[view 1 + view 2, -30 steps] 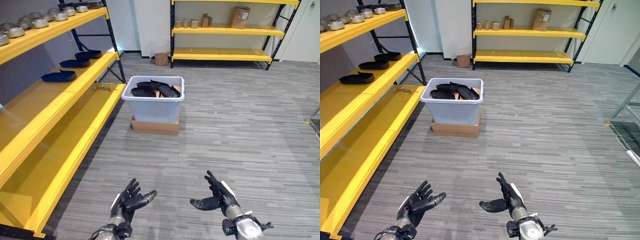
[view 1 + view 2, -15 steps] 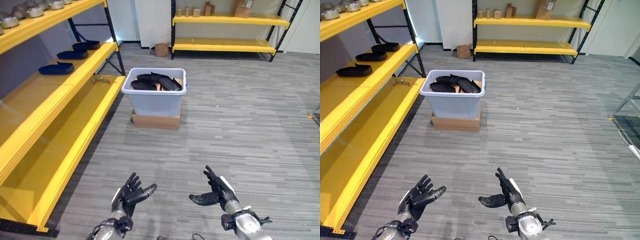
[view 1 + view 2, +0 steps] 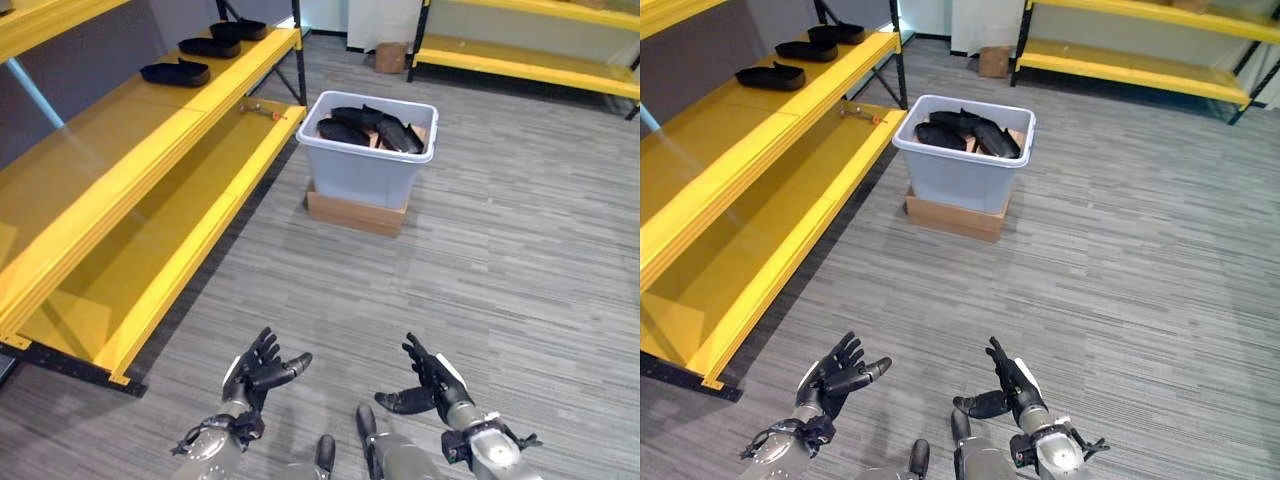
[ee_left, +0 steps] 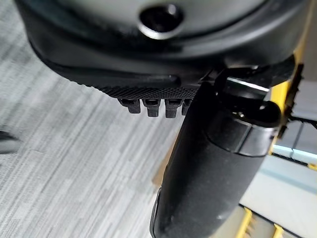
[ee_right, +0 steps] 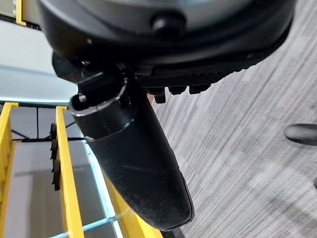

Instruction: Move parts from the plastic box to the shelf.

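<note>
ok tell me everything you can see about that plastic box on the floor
The plastic box is a pale grey-blue tub with a rolled rim and walls that taper downward, looking like smooth moulded plastic. It stands upright and open, with no lid, on a flat brown cardboard box on the grey floor, beside the end of the yellow shelf. Inside lie several black parts, piled loosely to about rim height. Neither hand touches it; it sits well ahead of both.

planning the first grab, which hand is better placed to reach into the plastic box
Slightly the right hand, as a judgement. The plastic box stands ahead, a little right of the midline between both hands. The left hand is nearer the shelf. Both are open, empty and far from the box.
</note>
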